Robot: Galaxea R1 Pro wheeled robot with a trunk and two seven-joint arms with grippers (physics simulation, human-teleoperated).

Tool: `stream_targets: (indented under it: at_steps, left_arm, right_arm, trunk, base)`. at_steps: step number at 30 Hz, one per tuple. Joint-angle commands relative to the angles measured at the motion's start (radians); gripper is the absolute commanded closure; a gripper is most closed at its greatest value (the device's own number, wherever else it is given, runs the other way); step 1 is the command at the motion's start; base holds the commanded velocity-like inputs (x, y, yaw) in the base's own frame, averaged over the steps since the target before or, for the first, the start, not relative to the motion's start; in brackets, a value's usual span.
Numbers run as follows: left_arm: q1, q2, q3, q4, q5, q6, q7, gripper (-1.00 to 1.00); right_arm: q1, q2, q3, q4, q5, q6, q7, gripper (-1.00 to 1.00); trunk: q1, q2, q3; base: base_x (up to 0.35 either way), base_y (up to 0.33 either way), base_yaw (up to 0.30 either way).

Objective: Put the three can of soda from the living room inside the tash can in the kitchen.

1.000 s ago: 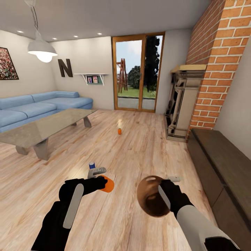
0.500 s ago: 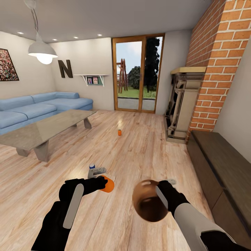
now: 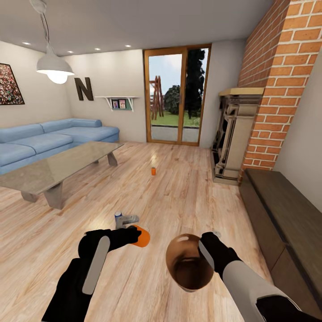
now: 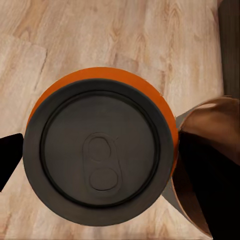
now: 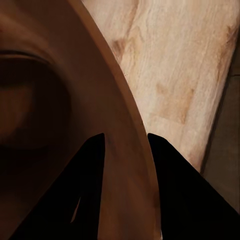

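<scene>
While the robot stands on the plank floor (image 3: 188, 188) of the living room, its left end effector (image 3: 134, 233) is clamped on an orange soda can (image 3: 142, 237), and the right end effector (image 3: 206, 243) pinches the rim of the brown-lined trash can (image 3: 188, 266) just beside it. A blue can (image 3: 118, 217) stands behind the left end effector; another orange can (image 3: 153, 170) sits farther off, toward the glass doors (image 3: 176, 94).

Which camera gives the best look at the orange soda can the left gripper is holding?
The left wrist view: the orange can is seen end-on, with its pull tab. The head view shows just an orange sliver past the left gripper.
</scene>
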Motion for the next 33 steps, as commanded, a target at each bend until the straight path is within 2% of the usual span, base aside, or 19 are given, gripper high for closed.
stream_targets:
  at_steps: [1,12,13,16,19,33]
  left_arm:
    - [0.000,0.000,-0.005,0.000,0.000,0.000,0.000,1.00]
    - [0.001,0.001,-0.038,-0.009,0.028,0.000,0.000,1.00]
    - [0.001,0.001,-0.050,-0.010,0.049,0.000,0.000,1.00]
    - [0.002,0.002,-0.064,-0.010,0.075,0.000,0.000,1.00]
    - [0.002,0.002,-0.071,-0.011,0.086,0.000,0.000,1.00]
    - [0.002,0.002,-0.092,-0.012,0.095,0.000,0.000,1.00]
  right_arm:
    - [-0.001,0.000,0.000,0.003,-0.006,-0.002,0.007,1.00]
    - [-0.001,0.003,0.007,0.022,-0.006,-0.002,0.016,1.00]
    - [-0.001,0.006,0.009,0.023,-0.006,-0.002,0.017,1.00]
    - [-0.001,0.008,0.020,0.027,-0.006,-0.002,0.026,1.00]
    - [-0.001,0.009,0.034,0.033,-0.006,-0.002,0.033,1.00]
    - [-0.001,0.009,0.044,0.041,-0.006,-0.002,0.038,1.00]
  trunk:
    - [0.000,0.000,0.000]
    - [0.000,0.000,0.000]
    - [0.000,0.000,0.000]
    - [0.000,0.000,0.000]
    - [0.000,0.000,0.000]
    - [0.000,0.000,0.000]
  base:
    - [0.000,0.000,0.000]
    - [0.000,0.000,0.000]
    - [0.000,0.000,0.000]
    - [0.000,0.000,0.000]
    - [0.000,0.000,0.000]
    - [0.000,0.000,0.000]
